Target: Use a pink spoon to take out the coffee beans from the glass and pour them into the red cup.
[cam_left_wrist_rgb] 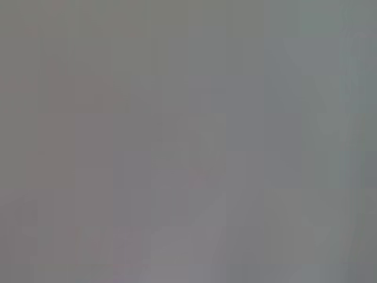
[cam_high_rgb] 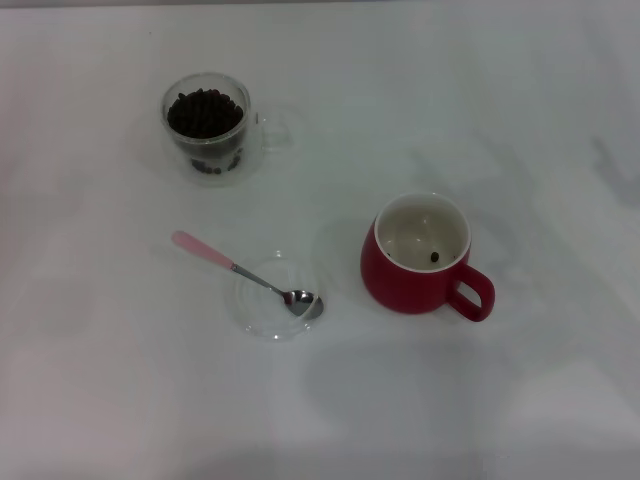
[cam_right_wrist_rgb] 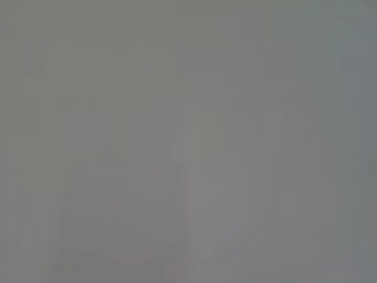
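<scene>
1. Beans (cam_high_rgb: 205,112), dark and heaped, fill the glass (cam_high_rgb: 207,127), which stands farthest left, up and to the left of the glass dish (cam_high_rgb: 277,297); its clear handle points right.
2. Next comes the pink spoon (cam_high_rgb: 245,271): its metal bowl rests in the dish, its pink handle reaches out over the dish's rim toward the upper left. So its long axis runs on a slant, handle end toward the glass, bowl end toward the red cup.
3. The dish lies between the glass and the red cup, nearer the camera than the glass.
4. The red cup (cam_high_rgb: 419,256) stands just right of the dish, apart from it, handle turned to the lower right. One bean lies inside on the cream bottom.
5. Neither gripper shows in any view, and both wrist views show only blank grey, so I cannot tell how the jaws stand or whether they hold anything.
6. Judged from the layout, the spoon's handle lies on the left arm's side, so that arm looks better placed to take it.
</scene>
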